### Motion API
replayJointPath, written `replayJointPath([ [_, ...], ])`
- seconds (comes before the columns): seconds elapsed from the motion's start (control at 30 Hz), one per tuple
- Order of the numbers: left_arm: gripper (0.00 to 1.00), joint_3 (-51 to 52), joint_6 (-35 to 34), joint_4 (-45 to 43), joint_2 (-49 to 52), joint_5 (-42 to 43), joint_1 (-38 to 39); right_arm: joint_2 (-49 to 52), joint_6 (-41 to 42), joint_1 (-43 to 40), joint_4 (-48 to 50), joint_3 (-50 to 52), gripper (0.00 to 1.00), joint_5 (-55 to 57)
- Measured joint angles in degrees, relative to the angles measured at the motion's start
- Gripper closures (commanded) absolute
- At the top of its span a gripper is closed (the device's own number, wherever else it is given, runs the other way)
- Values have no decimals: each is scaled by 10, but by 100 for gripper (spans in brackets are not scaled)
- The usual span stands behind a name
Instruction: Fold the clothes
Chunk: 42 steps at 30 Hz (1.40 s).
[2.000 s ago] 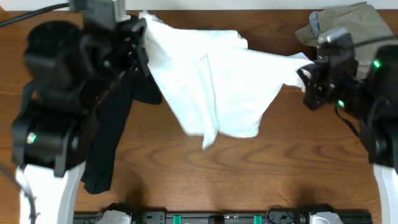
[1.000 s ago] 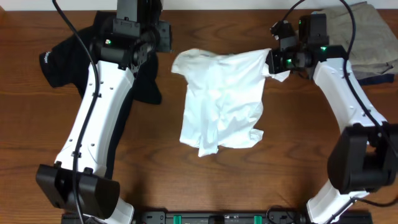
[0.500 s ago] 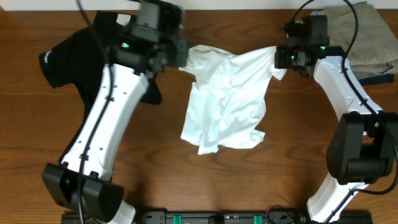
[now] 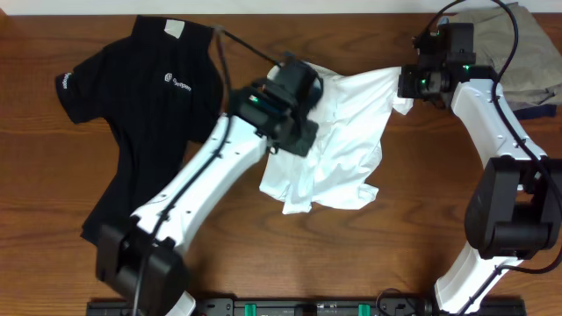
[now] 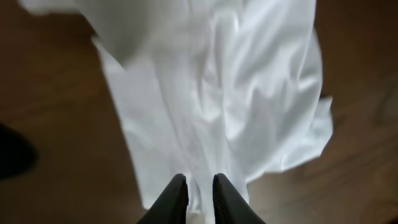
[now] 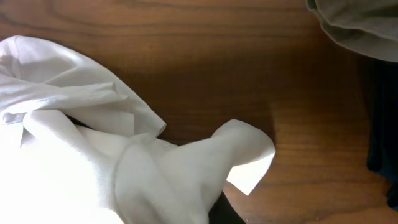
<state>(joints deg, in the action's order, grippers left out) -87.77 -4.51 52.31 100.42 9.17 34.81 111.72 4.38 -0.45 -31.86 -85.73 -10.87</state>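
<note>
Mo: Left arm's swung right across since half a second back. We had it at the tee's left edge, now it's moving over the cloth. The black shirt (image 4: 145, 114) is out from under it, lying spread at the table's (image 4: 421, 237) left end.

Jen: Yep. Our left gripper (image 5: 199, 182) has its fingers nearly together, just a sliver between them, and we can't tell if any fabric's caught in there. The white T-shirt (image 4: 342, 149) is mid-table and crumpled, its long axis running from the far edge toward us. In the wrist view it stretches straight ahead of those fingers.

Mo: And the right gripper (image 4: 407, 85)?

Jen: Clamped tight on the tee's far right corner, with the cloth drawn up to it. So we reckon the left arm is the nearer one for the opposite far corner. We see no bins or baskets, just the khaki stack (image 4: 518, 39) at the far right, past the right gripper.
</note>
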Motion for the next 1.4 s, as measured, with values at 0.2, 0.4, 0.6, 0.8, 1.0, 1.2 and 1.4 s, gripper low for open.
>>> replayJointPath([
  [0.2,71,23,3,-1,26,22,10,0,0,0,-1,0,98,0],
  [0.4,61,23,43,15,78,43,19,0,0,0,-5,0,99,0],
  [0.6,60,23,91,38,154,46,14,0,0,0,-8,0,98,0],
  [0.8,53,25,106,41,165,47,-17,0,0,0,-9,0,98,0],
  [1.0,53,25,116,56,165,88,-30,0,0,0,-9,0,98,0],
  [1.2,63,25,141,89,165,147,-23,0,0,0,-8,0,98,0],
  [1.4,94,25,154,101,165,164,-22,0,0,0,-8,0,98,0],
])
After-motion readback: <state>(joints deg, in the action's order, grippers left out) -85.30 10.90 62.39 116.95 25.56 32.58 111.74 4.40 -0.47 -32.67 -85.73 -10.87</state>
